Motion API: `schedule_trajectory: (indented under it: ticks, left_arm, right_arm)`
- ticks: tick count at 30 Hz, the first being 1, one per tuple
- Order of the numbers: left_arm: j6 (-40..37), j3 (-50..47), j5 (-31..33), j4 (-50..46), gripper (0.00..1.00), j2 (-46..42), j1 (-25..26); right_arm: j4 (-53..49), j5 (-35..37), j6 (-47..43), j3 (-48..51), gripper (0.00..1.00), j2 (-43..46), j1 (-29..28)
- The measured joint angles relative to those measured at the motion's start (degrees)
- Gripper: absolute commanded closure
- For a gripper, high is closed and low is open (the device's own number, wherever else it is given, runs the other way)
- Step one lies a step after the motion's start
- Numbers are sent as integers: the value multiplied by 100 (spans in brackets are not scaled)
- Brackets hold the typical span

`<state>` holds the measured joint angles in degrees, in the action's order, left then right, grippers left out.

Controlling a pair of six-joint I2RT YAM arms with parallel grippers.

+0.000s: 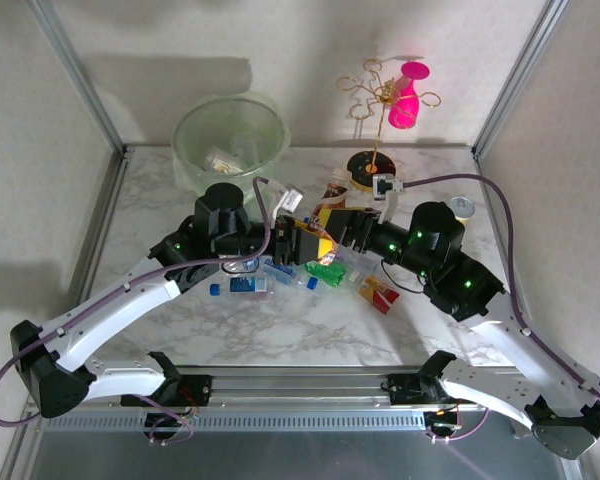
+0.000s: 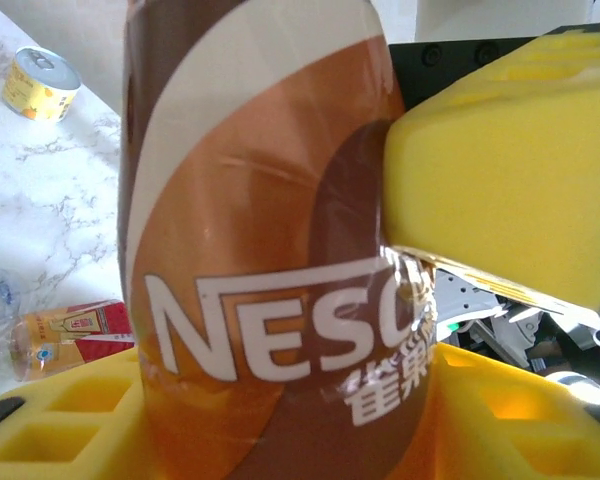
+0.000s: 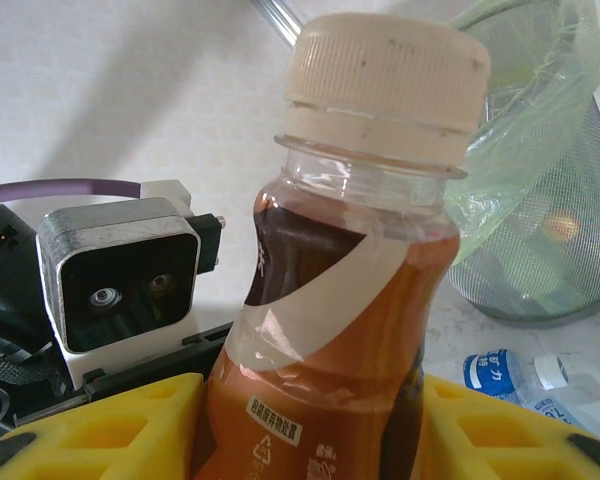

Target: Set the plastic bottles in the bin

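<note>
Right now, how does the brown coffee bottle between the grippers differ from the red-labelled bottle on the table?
The brown coffee bottle stands upright, being passed between the two grippers; the red-labelled bottle lies on its side on the table, untouched. The brown coffee bottle wears a brown-and-white wrap; the red-labelled bottle, a red label. Both are outside the bin.
</note>
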<state>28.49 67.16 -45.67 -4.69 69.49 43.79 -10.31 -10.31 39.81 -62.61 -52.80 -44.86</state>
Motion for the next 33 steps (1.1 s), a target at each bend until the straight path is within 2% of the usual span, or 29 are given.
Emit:
schedule_trajectory:
  ticks: [4,6,12,17,22,27,33]
  left_arm:
    - [2,0,-28,26,52,0,9]
    - [-9,0,-39,42,52,-2,28]
    - [-129,76,382,-264,56,17,-92]
    - [-59,601,975,-745,59,278,-793]
    - [153,1526,2065,-1364,68,758,-1543]
    - [595,2516,3359,-1880,68,1322,-1729]
    - [1043,3268,4385,-2354,68,1967,-1884]
  right_arm:
    - [37,24,28,26,13,9,-2]
    - [-22,98,17,28,5,9,-2]
    - [-452,811,-101,-13,3,76,-2]
    - [-863,1683,-238,-39,4,481,-2]
    - [-1182,2184,-365,-278,4,577,-2]
    - [-1370,2339,-389,-262,4,481,-2]
    - [-1460,2391,-433,-254,4,326,-2]
